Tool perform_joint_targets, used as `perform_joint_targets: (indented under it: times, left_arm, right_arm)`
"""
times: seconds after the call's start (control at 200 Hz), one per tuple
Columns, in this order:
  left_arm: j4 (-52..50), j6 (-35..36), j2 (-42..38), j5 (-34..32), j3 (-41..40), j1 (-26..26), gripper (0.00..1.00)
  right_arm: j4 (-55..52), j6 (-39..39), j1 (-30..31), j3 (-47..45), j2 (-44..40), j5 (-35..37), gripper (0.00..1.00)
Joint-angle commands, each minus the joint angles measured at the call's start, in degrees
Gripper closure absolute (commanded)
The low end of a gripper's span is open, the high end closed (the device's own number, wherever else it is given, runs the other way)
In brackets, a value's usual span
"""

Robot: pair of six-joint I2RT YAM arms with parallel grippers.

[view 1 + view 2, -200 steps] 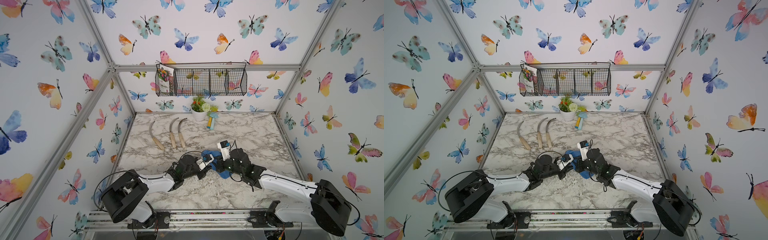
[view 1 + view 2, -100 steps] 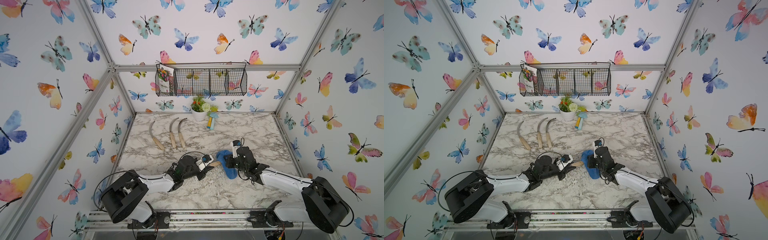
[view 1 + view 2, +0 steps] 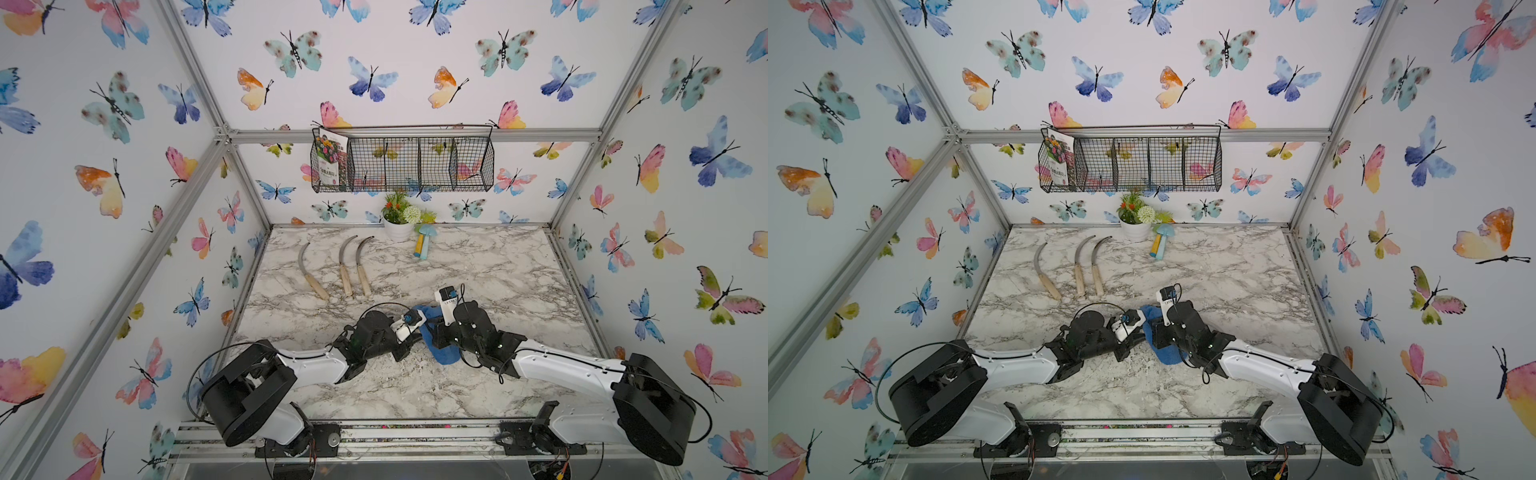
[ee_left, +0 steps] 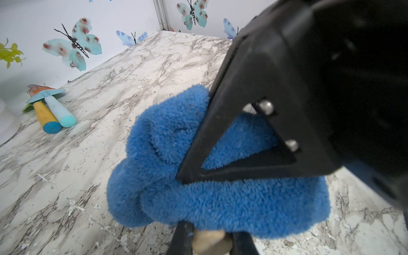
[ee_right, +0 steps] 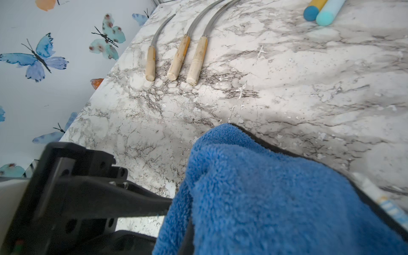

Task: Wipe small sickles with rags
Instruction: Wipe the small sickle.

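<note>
The rag is fluffy terry, sickles metal and wood

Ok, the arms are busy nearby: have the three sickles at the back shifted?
No. The three sickles lie just as before, same gaps to the flower pot.

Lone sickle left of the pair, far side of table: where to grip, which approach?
Take the pale wooden handle, straight down from above, jaws closing across it. The sickle lies flat on the marble table, handle end toward the near side. Its blade is thin and curved, a poor hold. The gap to the neighbouring pair likely leaves room for a pincer finger.
</note>
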Motion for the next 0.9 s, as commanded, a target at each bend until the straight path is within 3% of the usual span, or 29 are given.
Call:
perform_joint_targets:
  times: [0.0,0.165,0.375,0.561,0.661,0.891]
  left_arm:
    - [4.1,-0.2,-0.1,-0.6,2.1,0.2,1.0]
    - [3.9,-0.2,-0.5,-0.5,2.0,0.2,1.0]
    - [4.1,-0.3,-1.0,-0.2,1.6,0.2,1.0]
    - [4.2,-0.3,-1.1,-0.2,1.6,0.2,1.0]
    - [4.2,-0.3,-0.9,-0.2,1.7,0.1,1.0]
    - [4.2,-0.2,-0.8,-0.2,1.7,0.2,1.0]
  right_arm:
    - [1.4,0.9,1.4,-1.7,-1.1,-3.9,0.98]
    - [1.3,1.6,0.3,-3.8,-0.5,2.8,0.98]
    - [2.1,1.2,-9.7,-7.3,1.3,0.7,0.98]
    - [-2.4,0.7,-11.0,-5.3,1.8,3.2,0.98]
    - [-0.4,-0.1,-9.6,-4.7,1.7,-1.6,0.98]
    - [-0.2,1.5,1.7,-0.6,2.2,0.4,0.98]
